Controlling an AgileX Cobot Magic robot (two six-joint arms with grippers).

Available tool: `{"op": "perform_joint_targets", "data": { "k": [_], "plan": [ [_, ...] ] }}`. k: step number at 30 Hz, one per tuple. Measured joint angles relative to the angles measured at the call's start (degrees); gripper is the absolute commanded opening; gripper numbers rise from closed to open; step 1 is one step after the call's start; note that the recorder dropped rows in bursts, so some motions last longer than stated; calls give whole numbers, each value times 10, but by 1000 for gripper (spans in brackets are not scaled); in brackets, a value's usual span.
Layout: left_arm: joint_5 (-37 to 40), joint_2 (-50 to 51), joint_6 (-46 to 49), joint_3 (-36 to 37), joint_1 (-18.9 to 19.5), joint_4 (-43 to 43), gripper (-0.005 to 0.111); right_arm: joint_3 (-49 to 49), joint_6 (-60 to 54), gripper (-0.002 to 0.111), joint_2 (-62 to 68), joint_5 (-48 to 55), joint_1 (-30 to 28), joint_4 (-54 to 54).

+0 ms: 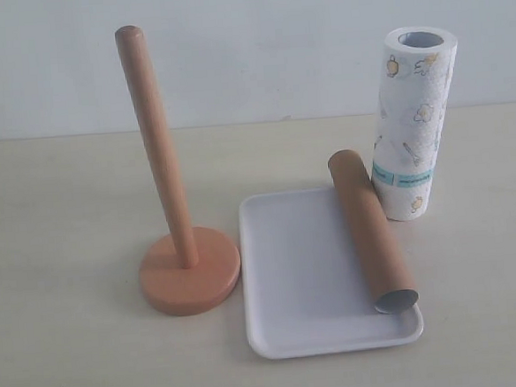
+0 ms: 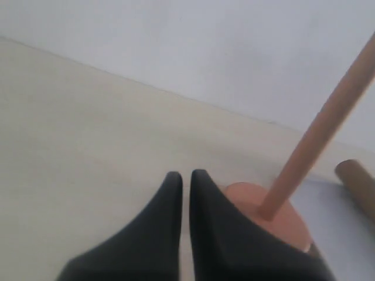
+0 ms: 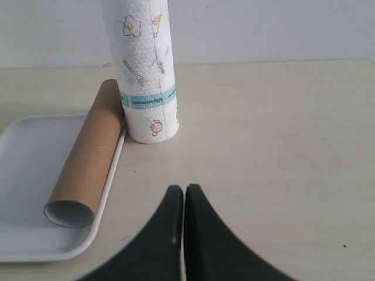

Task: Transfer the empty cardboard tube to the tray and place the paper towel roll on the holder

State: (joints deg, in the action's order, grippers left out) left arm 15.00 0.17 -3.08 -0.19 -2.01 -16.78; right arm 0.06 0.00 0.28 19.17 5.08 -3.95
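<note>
The empty cardboard tube (image 1: 371,232) (image 3: 87,159) lies along the right side of the white tray (image 1: 299,270) (image 3: 29,175), its far end over the rim. Behind it the paper towel roll (image 1: 412,122) (image 3: 145,70) stands upright on the table, touching the tube's far end. The wooden holder (image 1: 189,271) (image 2: 281,219) stands left of the tray with its pole bare. Neither arm shows in the exterior view. My left gripper (image 2: 185,175) is shut and empty, high above the table, short of the holder's base. My right gripper (image 3: 184,189) is shut and empty over bare table, short of the roll.
The pale wooden table (image 1: 56,225) runs back to a white wall (image 1: 256,43). Bare table lies left of the holder and right of the roll.
</note>
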Motion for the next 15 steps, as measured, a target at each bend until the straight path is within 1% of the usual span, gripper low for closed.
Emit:
{"op": "perform_joint_targets", "data": {
  "k": [1,2,4,9,11,15],
  "plan": [
    [0,0,-3,0,0,27,4,0,0,0,0,0,0,0],
    [0,0,-5,0,0,81,4,0,0,0,0,0,0,0],
    [0,0,-7,0,0,126,4,0,0,0,0,0,0,0],
    [18,0,-5,0,0,145,4,0,0,0,0,0,0,0],
    [18,0,25,0,0,146,4,0,0,0,0,0,0,0],
    [18,0,35,0,0,146,4,0,0,0,0,0,0,0]
  ]
}}
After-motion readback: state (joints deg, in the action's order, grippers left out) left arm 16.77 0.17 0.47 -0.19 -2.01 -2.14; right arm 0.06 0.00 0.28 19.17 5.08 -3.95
